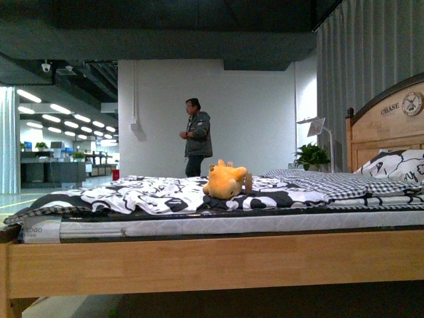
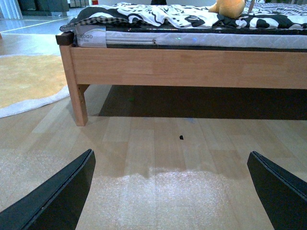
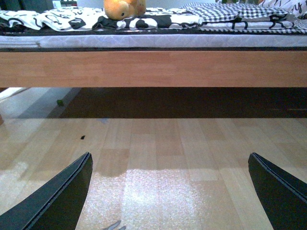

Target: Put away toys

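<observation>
**Front view, left to right.** The wooden bed rail spanned the frame, carrying a mattress and a black-and-white quilt. A man stood beyond the bed, left of centre. The orange-yellow plush toy lay on the quilt near the middle of the bed, set back from the near edge. Further right were a checked blanket, a potted plant and the headboard. Neither arm appeared in this view, and no box or basket for the toy was visible anywhere.

**Wrist views.** The left gripper hung low over the wood floor, fingers spread wide with nothing between them. The right gripper was likewise spread and empty. Both sat below mattress level, well apart from the toy.

**Risks, as judged.**
- An arm raised too close to the bed could strike the rail.
- Because the toy sat back from the edge, a short reach could close on quilt folds and drag the bedding.
- A shallow pinch could let the soft plush slip.
- The man could step into the workspace.
</observation>
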`<action>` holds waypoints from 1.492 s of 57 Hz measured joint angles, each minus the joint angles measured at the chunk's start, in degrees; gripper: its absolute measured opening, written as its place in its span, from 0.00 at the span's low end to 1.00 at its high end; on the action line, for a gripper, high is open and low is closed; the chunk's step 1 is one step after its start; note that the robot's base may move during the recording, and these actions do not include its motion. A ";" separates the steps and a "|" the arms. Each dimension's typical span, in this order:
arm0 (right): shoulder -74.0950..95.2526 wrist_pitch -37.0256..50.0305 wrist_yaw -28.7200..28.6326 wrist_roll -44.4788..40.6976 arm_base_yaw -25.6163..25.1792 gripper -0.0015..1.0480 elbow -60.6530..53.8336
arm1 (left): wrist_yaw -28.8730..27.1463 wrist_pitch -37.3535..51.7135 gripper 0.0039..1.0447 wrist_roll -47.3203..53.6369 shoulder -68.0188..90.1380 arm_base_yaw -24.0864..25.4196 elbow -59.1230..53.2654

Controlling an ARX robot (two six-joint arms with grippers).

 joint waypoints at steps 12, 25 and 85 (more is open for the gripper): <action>0.00 0.00 0.02 0.00 0.00 0.94 0.00 | 0.00 0.00 0.94 0.02 0.00 0.00 0.00; 0.00 0.00 0.00 0.00 0.00 0.94 0.00 | 0.00 0.00 0.94 0.00 0.00 0.00 0.00; 0.00 0.00 0.02 0.00 0.00 0.94 0.00 | 0.00 0.00 0.94 0.02 0.00 0.00 0.00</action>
